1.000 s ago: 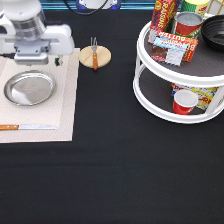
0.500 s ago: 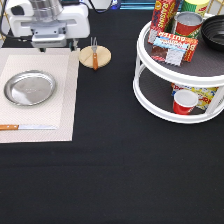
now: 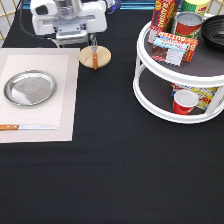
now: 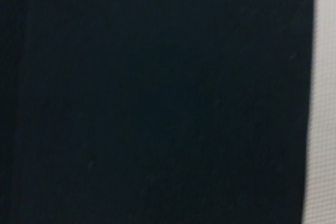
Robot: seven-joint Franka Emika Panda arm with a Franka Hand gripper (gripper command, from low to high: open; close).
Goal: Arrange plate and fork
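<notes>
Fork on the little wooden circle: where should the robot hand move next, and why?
Probably slide a little toward the exterior view's right and lower. The gripper hovers just beside the small wooden-handled fork, which lies on the round tan wooden coaster.

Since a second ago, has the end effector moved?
Yes. The end effector has shifted toward the exterior view's right, off the placemat and up beside the wooden coaster holding the fork.

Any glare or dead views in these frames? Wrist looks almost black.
Exterior view: even light, soft glare on the plate; the fork on the wooden coaster reads clearly, gripper just above it. Wrist view: nearly all dark tablecloth, pale strip at one edge.
</notes>
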